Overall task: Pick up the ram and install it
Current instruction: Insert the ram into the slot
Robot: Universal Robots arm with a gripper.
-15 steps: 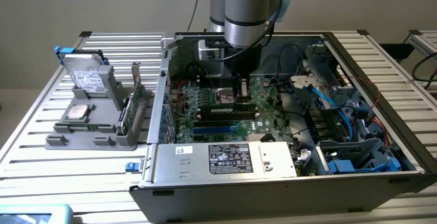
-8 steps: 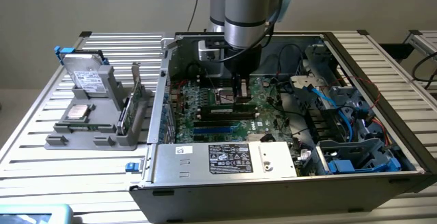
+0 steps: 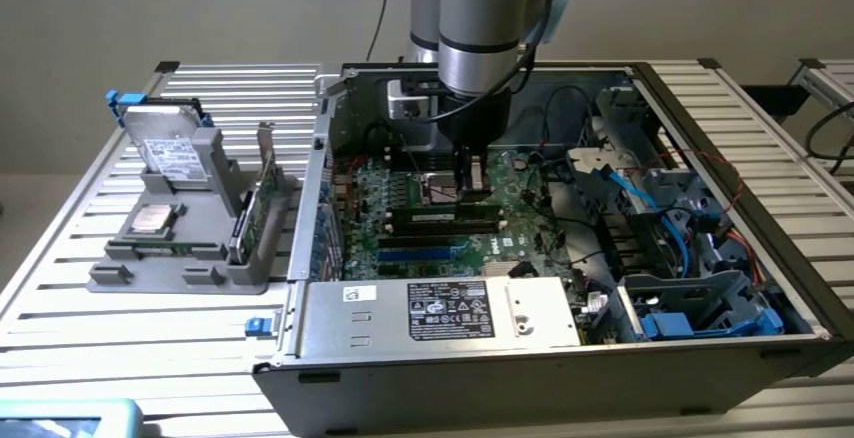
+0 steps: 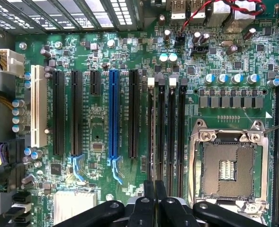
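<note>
Pushing down with the gripper [image 4: 154, 185], its fingers pressed together (nothing clearly pinched between them), onto what looks like the ram [image 3: 451, 220], standing in the black slots [image 4: 166, 123] beside the socket [image 4: 227, 165], risks tilting it, leaving one end unlatched.

The green motherboard [image 4: 144, 52] is carrying black slots [image 4: 58, 113], a blue slot [image 4: 113, 113] and a white slot [image 4: 37, 113]; the claw [image 4: 154, 184] is showing black.

Slatted metal tabletop [image 3: 80, 208] recorded. An open computer case [image 3: 534, 388] is set on it, with the end effector [image 3: 467, 190] lowered inside. A grey fixture tray [image 3: 160, 276] is placed on the slats beside the case, to the exterior view's left of the end effector.
</note>
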